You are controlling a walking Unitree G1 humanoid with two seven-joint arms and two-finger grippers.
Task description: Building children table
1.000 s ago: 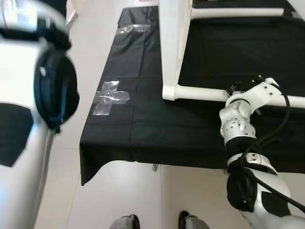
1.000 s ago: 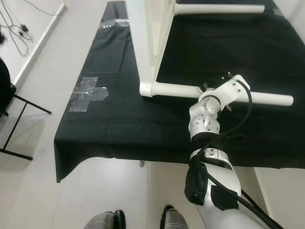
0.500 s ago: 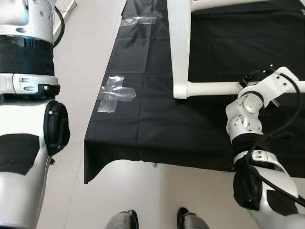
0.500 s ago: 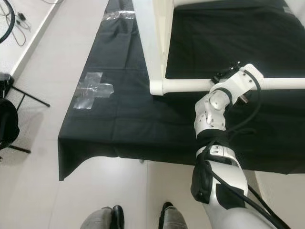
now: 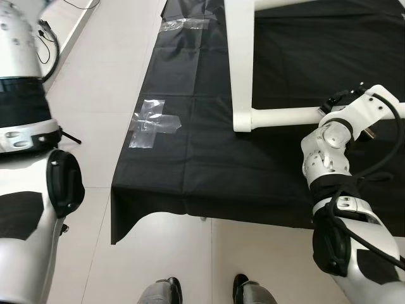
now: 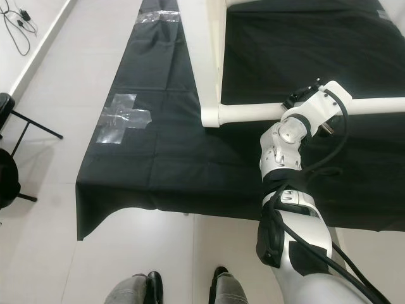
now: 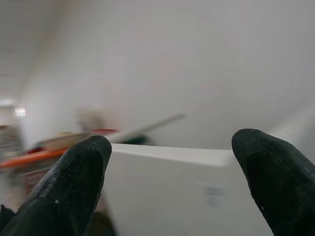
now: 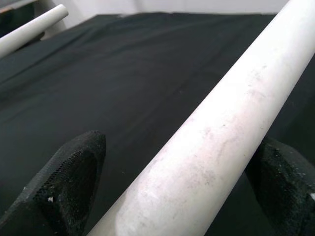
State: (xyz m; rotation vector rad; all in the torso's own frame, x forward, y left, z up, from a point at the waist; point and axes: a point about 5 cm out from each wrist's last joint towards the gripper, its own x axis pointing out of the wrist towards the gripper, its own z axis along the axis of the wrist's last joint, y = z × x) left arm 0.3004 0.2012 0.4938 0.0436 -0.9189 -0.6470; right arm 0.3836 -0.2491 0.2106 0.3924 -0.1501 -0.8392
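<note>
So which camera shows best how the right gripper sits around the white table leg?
The right wrist view: the white table leg runs between both black fingers with gaps. The eye views show the leg raised above the black cloth, wrist hiding the grip.

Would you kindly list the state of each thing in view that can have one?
White table leg: raised above the black cloth, joined at a corner to the tabletop panel.
Right gripper: jaws open, one either side of the leg.
Left gripper: jaws open, raised, holding nothing.
Clear tape cross: stuck flat on the cloth.
</note>
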